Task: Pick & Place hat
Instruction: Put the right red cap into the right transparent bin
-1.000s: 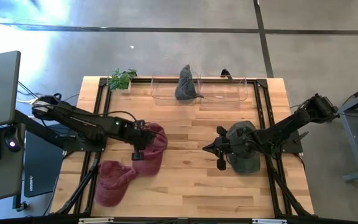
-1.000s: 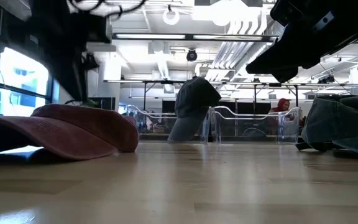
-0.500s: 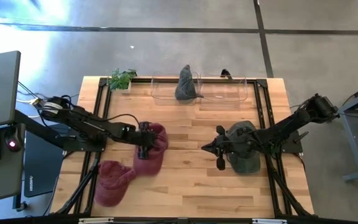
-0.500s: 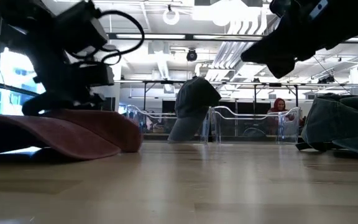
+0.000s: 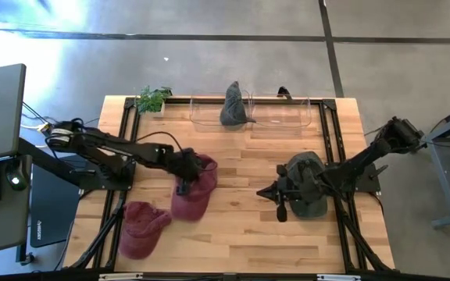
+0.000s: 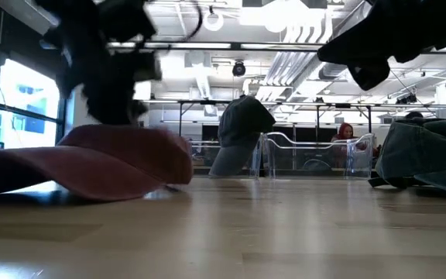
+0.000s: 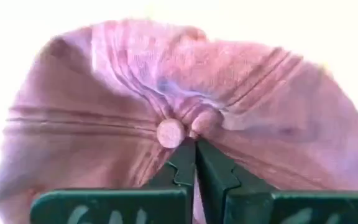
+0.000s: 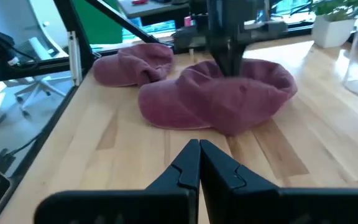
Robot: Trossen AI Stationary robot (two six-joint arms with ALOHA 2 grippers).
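A faded maroon cap (image 5: pixel 192 191) with stitched seams and a top button is seen lying on the wooden table (image 5: pixel 233 234), left of centre. The left gripper (image 5: pixel 183 181) is positioned directly on its crown, fingers closed and pinching the fabric beside the button. The right gripper (image 5: pixel 278 204) is held shut and empty beside a grey-green cap (image 5: pixel 309 187).

No legible text, label, brand, number or sign appears in any view. Pale handwritten marks run along the green base of the left pincer (image 7: pixel 195 163) at the bottom edge of the left wrist view, but they cannot be read. The red cap (image 7: pixel 166 118) there carries no visible lettering.
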